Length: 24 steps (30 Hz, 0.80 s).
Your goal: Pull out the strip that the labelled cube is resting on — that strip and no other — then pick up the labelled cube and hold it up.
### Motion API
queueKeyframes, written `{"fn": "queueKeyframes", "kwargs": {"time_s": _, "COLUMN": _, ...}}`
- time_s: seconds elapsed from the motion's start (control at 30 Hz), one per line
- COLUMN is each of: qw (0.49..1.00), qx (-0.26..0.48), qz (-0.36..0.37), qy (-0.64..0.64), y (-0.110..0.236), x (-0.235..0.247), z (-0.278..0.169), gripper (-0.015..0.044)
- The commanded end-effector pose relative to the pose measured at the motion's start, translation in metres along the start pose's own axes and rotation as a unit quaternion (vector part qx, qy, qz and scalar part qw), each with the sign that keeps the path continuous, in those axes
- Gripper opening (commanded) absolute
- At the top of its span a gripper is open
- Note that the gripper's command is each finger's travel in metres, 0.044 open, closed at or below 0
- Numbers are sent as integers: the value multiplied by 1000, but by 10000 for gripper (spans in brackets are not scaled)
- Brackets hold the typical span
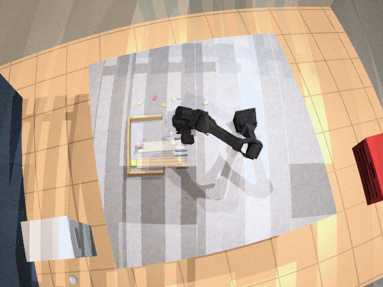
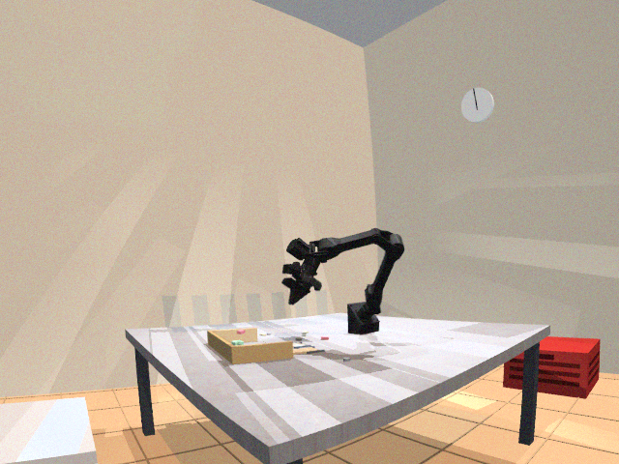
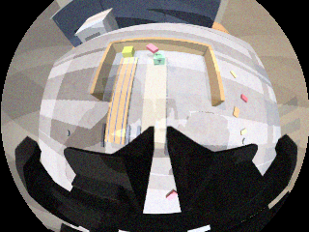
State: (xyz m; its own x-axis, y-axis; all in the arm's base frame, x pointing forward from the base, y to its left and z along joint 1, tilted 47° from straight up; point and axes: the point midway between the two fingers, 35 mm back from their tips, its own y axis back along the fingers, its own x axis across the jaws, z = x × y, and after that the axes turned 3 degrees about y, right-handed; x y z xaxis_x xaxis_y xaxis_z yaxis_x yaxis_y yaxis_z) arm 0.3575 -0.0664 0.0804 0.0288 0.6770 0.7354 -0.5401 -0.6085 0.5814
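Observation:
A wooden tray (image 1: 128, 142) (image 2: 259, 352) (image 3: 215, 77), open on the side toward the arm, holds two long strips. A cream strip (image 1: 157, 145) (image 3: 154, 97) carries a green cube (image 1: 138, 144) (image 2: 237, 342) (image 3: 158, 60) at its far end, with a pink cube (image 1: 141, 144) (image 2: 241, 331) (image 3: 153, 46) right beside it. A wood-coloured strip (image 1: 160, 162) (image 3: 120, 100) has a yellow cube (image 1: 133, 162) (image 3: 127, 50) at its far end. I cannot read any label. My gripper (image 1: 182, 136) (image 2: 292, 300) (image 3: 160, 130) hangs high above the strips' near ends, shut and empty.
Several small coloured pieces lie on the table beyond the tray, among them a red one (image 1: 154, 97) and an orange one (image 1: 163, 104). The arm's base (image 1: 245, 118) (image 2: 362, 319) stands mid-table. A red crate (image 1: 369, 168) (image 2: 552, 366) and a white box (image 1: 52, 237) are on the floor.

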Motion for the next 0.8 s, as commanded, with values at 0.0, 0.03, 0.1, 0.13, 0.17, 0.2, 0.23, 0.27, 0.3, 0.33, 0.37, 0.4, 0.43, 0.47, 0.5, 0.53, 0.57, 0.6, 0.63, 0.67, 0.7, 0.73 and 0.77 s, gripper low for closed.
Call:
{"fn": "queueKeyframes", "kwargs": {"time_s": 0.0, "qw": 989, "qx": 148, "qz": -9, "qy": -15, "y": -40, "x": 5, "z": -6, "gripper": 0}}
{"fn": "queueKeyframes", "kwargs": {"time_s": 0.03, "qw": 985, "qx": 172, "qz": -9, "qy": -16, "y": -46, "x": 7, "z": -8, "gripper": 0}}
{"fn": "queueKeyframes", "kwargs": {"time_s": 0.1, "qw": 975, "qx": 221, "qz": -10, "qy": -16, "y": -56, "x": 11, "z": -13, "gripper": 0}}
{"fn": "queueKeyframes", "kwargs": {"time_s": 0.13, "qw": 969, "qx": 245, "qz": -10, "qy": -17, "y": -61, "x": 13, "z": -16, "gripper": 0}}
{"fn": "queueKeyframes", "kwargs": {"time_s": 0.17, "qw": 964, "qx": 265, "qz": -9, "qy": -17, "y": -65, "x": 15, "z": -19, "gripper": 0}}
{"fn": "queueKeyframes", "kwargs": {"time_s": 0.2, "qw": 961, "qx": 277, "qz": -9, "qy": -17, "y": -67, "x": 17, "z": -20, "gripper": 0}}
{"fn": "queueKeyframes", "kwargs": {"time_s": 0.23, "qw": 960, "qx": 280, "qz": -9, "qy": -17, "y": -68, "x": 17, "z": -21, "gripper": 0}}
{"fn": "queueKeyframes", "kwargs": {"time_s": 0.27, "qw": 960, "qx": 280, "qz": -9, "qy": -17, "y": -68, "x": 17, "z": -21, "gripper": 0}}
{"fn": "queueKeyframes", "kwargs": {"time_s": 0.3, "qw": 960, "qx": 280, "qz": -9, "qy": -17, "y": -68, "x": 17, "z": -21, "gripper": 0}}
{"fn": "queueKeyframes", "kwargs": {"time_s": 0.33, "qw": 960, "qx": 280, "qz": -9, "qy": -17, "y": -68, "x": 17, "z": -21, "gripper": 0}}
{"fn": "queueKeyframes", "kwargs": {"time_s": 0.37, "qw": 960, "qx": 280, "qz": -9, "qy": -17, "y": -68, "x": 17, "z": -21, "gripper": 0}}
{"fn": "queueKeyframes", "kwargs": {"time_s": 0.4, "qw": 960, "qx": 280, "qz": -9, "qy": -17, "y": -68, "x": 17, "z": -21, "gripper": 0}}
{"fn": "queueKeyframes", "kwargs": {"time_s": 0.43, "qw": 960, "qx": 280, "qz": -9, "qy": -17, "y": -67, "x": 17, "z": -21, "gripper": 0}}
{"fn": "queueKeyframes", "kwargs": {"time_s": 0.47, "qw": 960, "qx": 280, "qz": -9, "qy": -18, "y": -66, "x": 18, "z": -24, "gripper": 0}}
{"fn": "queueKeyframes", "kwargs": {"time_s": 0.5, "qw": 960, "qx": 281, "qz": -9, "qy": -18, "y": -64, "x": 19, "z": -26, "gripper": 0}}
{"fn": "queueKeyframes", "kwargs": {"time_s": 0.53, "qw": 960, "qx": 281, "qz": -9, "qy": -18, "y": -64, "x": 20, "z": -27, "gripper": 0}}
{"fn": "queueKeyframes", "kwargs": {"time_s": 0.57, "qw": 960, "qx": 281, "qz": -9, "qy": -18, "y": -64, "x": 20, "z": -27, "gripper": 0}}
{"fn": "queueKeyframes", "kwargs": {"time_s": 0.6, "qw": 960, "qx": 281, "qz": -9, "qy": -18, "y": -64, "x": 20, "z": -27, "gripper": 0}}
{"fn": "queueKeyframes", "kwargs": {"time_s": 0.63, "qw": 960, "qx": 281, "qz": -9, "qy": -18, "y": -65, "x": 20, "z": -27, "gripper": 0}}
{"fn": "queueKeyframes", "kwargs": {"time_s": 0.67, "qw": 960, "qx": 280, "qz": -9, "qy": -18, "y": -66, "x": 20, "z": -28, "gripper": 0}}
{"fn": "queueKeyframes", "kwargs": {"time_s": 0.7, "qw": 960, "qx": 280, "qz": -9, "qy": -18, "y": -67, "x": 19, "z": -28, "gripper": 0}}
{"fn": "queueKeyframes", "kwargs": {"time_s": 0.73, "qw": 960, "qx": 280, "qz": -9, "qy": -18, "y": -69, "x": 19, "z": -29, "gripper": 0}}
{"fn": "queueKeyframes", "kwargs": {"time_s": 0.77, "qw": 960, "qx": 280, "qz": -9, "qy": -18, "y": -70, "x": 19, "z": -30, "gripper": 0}}
